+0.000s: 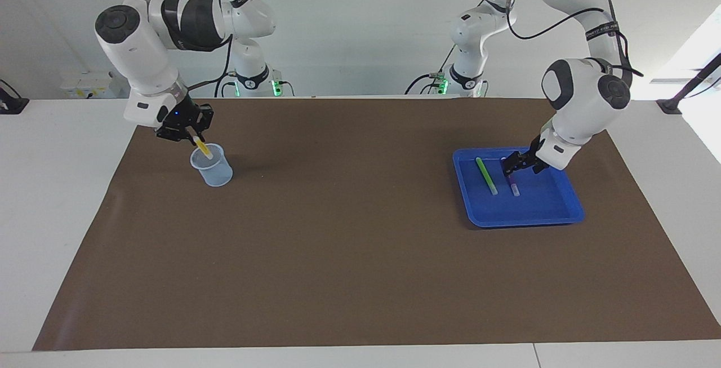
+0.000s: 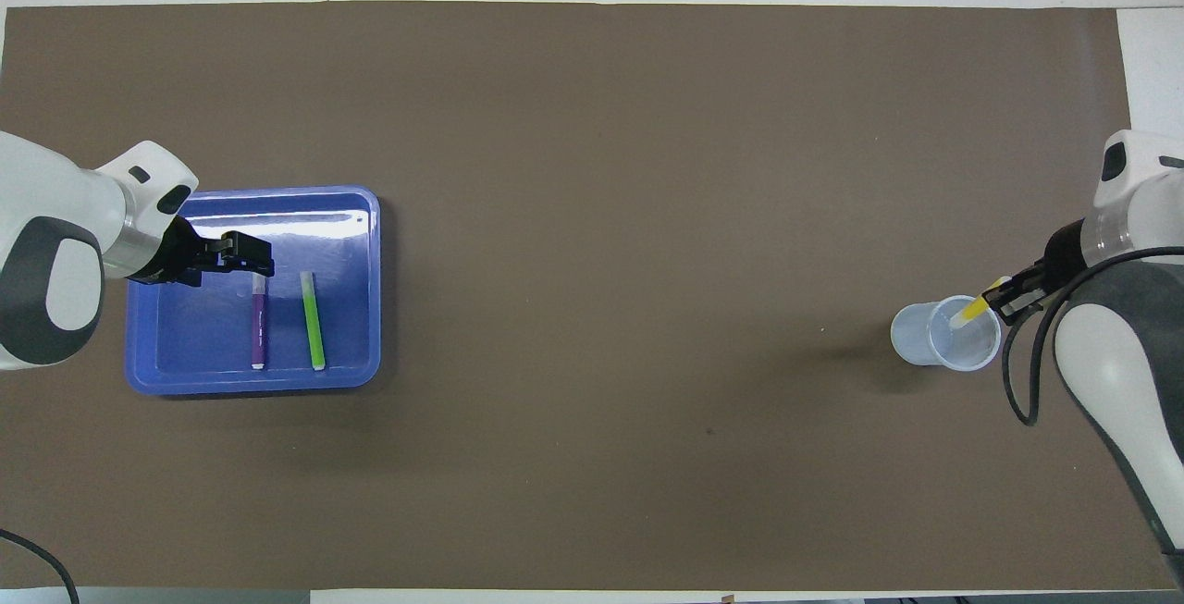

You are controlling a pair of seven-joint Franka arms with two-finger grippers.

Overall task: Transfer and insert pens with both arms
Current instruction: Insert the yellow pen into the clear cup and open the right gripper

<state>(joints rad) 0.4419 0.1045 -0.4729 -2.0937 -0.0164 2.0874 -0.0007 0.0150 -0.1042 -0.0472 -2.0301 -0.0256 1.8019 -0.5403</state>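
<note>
Right gripper (image 1: 192,138) was clamped on the upper end of the yellow pen (image 1: 204,150), holding it slanted with its lower end already dipped past the rim of the clear cup (image 1: 212,166), which stood on the brown mat (image 1: 349,255) toward the right arm's end of the table. To finish the insertion well, my judgement was that the pen should be let go only once its lower end sat well down inside, and the fingers parted gently, since a light plastic cup looked easy to tip if the pen or gripper nudged its rim. Right arm came down steeply from its raised elbow, wrist angled toward the cup, gripper just above the rim on the side farther from the robots. Left gripper (image 1: 513,164) hung at the blue tray (image 1: 524,218) with its jaws apart, over the end of the purple pen (image 1: 511,181) that lies farther from the robots; whether it touched the pen could not be told. Green pen (image 1: 486,176) lay just beside the purple one in the tray, the two roughly parallel and apart. Left forearm sloped down from a high elbow, wrist bent toward the tray. For that pick, a grip across the barrel near one end seemed wise, leaving length free for the handover
</note>
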